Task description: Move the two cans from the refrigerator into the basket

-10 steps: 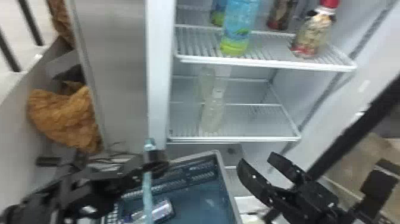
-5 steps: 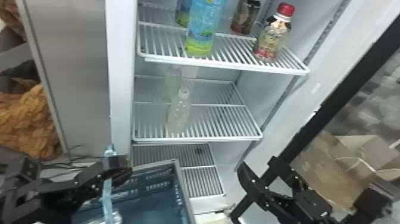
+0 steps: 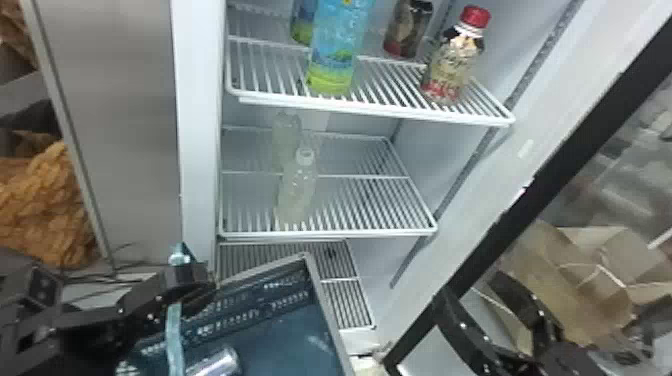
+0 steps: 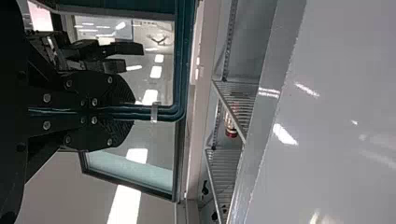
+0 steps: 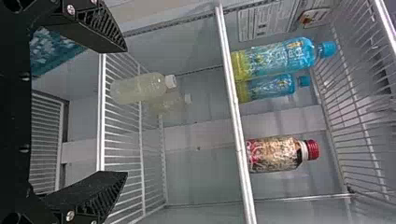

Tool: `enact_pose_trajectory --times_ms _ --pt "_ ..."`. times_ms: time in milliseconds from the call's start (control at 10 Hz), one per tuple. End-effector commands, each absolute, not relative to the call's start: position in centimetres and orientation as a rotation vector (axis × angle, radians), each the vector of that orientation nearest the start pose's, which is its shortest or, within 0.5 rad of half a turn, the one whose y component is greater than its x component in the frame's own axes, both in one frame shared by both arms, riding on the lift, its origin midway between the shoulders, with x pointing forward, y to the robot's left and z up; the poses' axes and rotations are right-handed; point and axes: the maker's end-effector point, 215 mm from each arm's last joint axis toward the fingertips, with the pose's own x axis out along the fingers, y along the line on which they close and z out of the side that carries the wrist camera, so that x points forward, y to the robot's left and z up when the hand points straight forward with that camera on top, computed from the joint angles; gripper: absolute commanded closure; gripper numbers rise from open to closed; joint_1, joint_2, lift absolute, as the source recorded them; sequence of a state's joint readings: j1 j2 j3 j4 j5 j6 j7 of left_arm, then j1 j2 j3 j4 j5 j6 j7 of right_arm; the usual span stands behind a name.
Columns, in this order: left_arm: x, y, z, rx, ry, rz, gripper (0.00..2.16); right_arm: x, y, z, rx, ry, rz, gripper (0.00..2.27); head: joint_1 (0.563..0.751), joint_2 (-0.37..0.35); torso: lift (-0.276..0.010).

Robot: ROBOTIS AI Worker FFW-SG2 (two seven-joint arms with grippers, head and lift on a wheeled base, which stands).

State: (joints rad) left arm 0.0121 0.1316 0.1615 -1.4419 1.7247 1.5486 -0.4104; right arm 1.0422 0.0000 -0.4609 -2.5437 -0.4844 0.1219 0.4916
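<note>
So, 1 can (image 3: pixel 217 364) in roomy basket (image 3: pixel 327 315).

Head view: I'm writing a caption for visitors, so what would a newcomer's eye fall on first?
Probably the blue-and-green bottle standing near the front of the upper shelf, with the red-capped bottle to its right. Next might come the blue basket low in front, with a silvery can lying inside.

We see a blue-and-green bottle (image 3: pixel 334 60) upright near a red-capped bottle (image 3: pixel 451 67). Below them stands a pale bottle (image 3: pixel 296 192); crumpled brown material (image 3: pixel 47 205) lies left.
</note>
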Motion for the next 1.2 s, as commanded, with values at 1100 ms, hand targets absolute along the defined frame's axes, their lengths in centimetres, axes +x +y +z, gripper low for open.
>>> enact_pose_trajectory --times_ms 1100 --pt "34.8 4.0 -29.1 -1.629 0.888 -1.270 1.20 27.0 -31.4 -25.2 0.086 0.099 0.207 0.11 0.695 -0.350 -0.218"
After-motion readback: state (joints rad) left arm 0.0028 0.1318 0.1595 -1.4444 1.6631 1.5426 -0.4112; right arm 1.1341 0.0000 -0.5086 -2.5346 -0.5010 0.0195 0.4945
